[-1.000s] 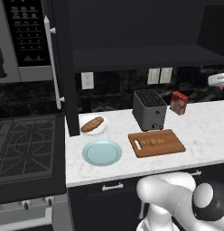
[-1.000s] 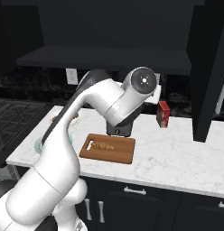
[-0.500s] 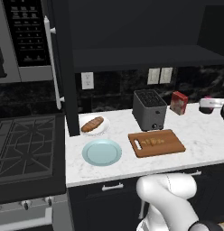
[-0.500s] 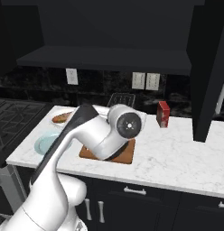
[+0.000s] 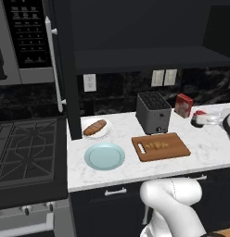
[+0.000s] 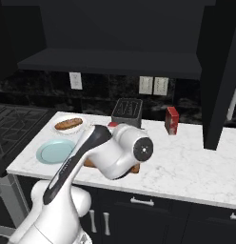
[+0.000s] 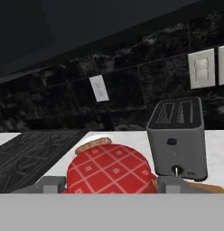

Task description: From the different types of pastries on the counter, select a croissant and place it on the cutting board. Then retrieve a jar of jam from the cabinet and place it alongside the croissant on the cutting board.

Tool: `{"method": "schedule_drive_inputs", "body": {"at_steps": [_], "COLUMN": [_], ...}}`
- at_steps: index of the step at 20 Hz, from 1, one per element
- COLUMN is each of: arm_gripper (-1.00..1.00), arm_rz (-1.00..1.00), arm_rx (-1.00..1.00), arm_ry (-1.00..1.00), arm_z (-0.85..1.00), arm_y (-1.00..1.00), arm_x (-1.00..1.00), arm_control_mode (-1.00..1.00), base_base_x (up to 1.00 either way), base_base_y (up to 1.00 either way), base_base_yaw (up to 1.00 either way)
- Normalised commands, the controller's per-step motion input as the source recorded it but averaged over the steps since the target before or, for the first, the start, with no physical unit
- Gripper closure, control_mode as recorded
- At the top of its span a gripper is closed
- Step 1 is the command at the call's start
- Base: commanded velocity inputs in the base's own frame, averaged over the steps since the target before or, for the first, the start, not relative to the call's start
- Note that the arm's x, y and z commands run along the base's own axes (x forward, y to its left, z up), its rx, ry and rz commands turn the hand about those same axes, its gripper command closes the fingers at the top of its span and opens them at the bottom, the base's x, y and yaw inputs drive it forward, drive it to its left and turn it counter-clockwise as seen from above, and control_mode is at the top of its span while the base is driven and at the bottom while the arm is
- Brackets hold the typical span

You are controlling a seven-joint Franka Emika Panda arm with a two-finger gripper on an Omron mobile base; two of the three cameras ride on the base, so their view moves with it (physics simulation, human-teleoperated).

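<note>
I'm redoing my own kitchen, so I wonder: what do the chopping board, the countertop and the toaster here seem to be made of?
The cutting board looks like wood: warm brown, matte, with a slot handle cut at one end. The counter looks like polished marble or an imitation of it: white with faint grey veins. The toaster looks like brushed metal: grey body, dull sheen, dark slots on top.

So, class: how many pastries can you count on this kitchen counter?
2: a long roll on the white plate beside the stove, and a croissant on the cutting board. Others may be hidden.
</note>
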Motion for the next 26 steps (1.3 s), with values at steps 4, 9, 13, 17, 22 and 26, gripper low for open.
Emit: {"method": "schedule_drive_inputs", "body": {"at_steps": [4, 9, 13, 17, 22, 26], "arm_gripper": [1.0, 1.0, 1.0, 1.0, 1.0, 1.0], "arm_rz": [0.25, 0.13, 0.08, 0.1, 0.12, 0.12], "arm_rx": [0.0, 0.0, 0.0, 0.0, 0.0, 0.01], "arm_ry": [-0.02, -0.09, -0.04, -0.05, -0.06, -0.01], "arm_z": [-0.32, -0.07, -0.05, -0.14, -0.18, -0.32], "arm_y": [0.03, 0.0, -0.01, 0.0, -0.06, -0.02], "arm_x": [0.1, 0.17, 0.18, 0.36, 0.44, 0.37], "arm_control_mode": [-1.0, -1.0, -1.0, -1.0, -1.0, -1.0], "base_base_x": [0.0, 0.0, 0.0, 0.0, 0.0, 0.0], "base_base_y": [0.0, 0.0, 0.0, 0.0, 0.0, 0.0], "base_base_yaw": [0.0, 0.0, 0.0, 0.0, 0.0, 0.0]}}
